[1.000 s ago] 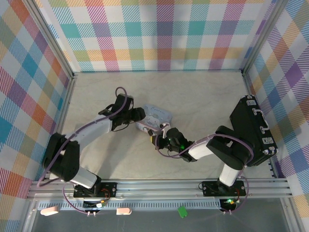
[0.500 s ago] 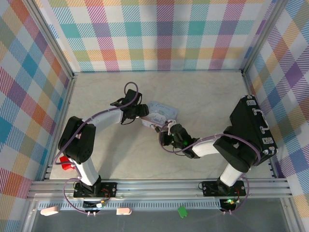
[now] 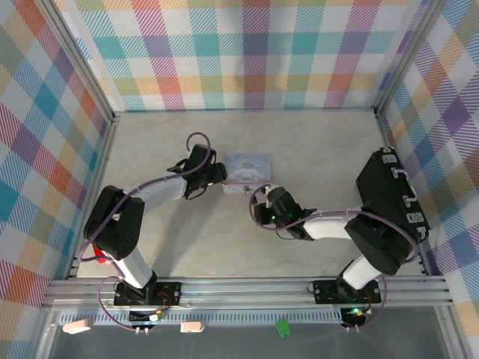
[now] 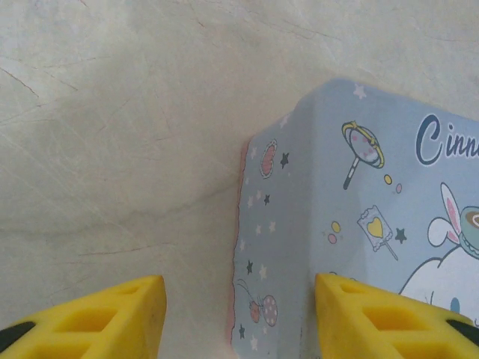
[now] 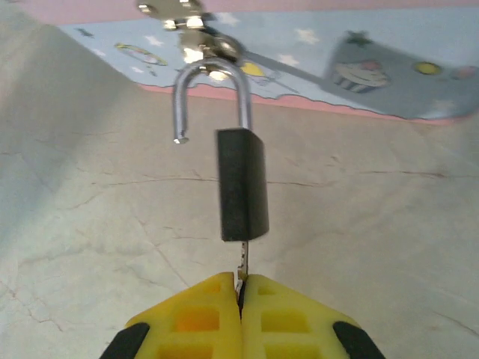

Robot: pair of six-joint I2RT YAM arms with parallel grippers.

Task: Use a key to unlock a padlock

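Right wrist view: the padlock (image 5: 242, 183) hangs by its pale shackle (image 5: 213, 71) from the hasp (image 5: 196, 41) on the front of the pale-blue printed tin (image 5: 359, 67), its dark body lying low over the surface (image 5: 90, 224). One shackle leg stands free of the body while the other remains seated, so the lock is judged to be released already. The key (image 5: 242, 263) is seated in the underside of the body, and the right tool (image 5: 241, 288) is closed tight on its outer end, pads meeting with only the thin blade showing between them. In the left wrist view, the left tool (image 4: 239, 288) stands partly spread astride the tin's corner, one finger over the bare surface beside the wall and the other over the lid; contact with the tin cannot be confirmed. Handling assessment: lock and key are small, rigid metal and light. The key is thin and smooth, liable to slip or twist in the pads, and is best held flat across its broad head. The lock is best taken by the flat faces of its body, not the round shackle. The tin looks light and may slide if pulled — bracing it is advisable.
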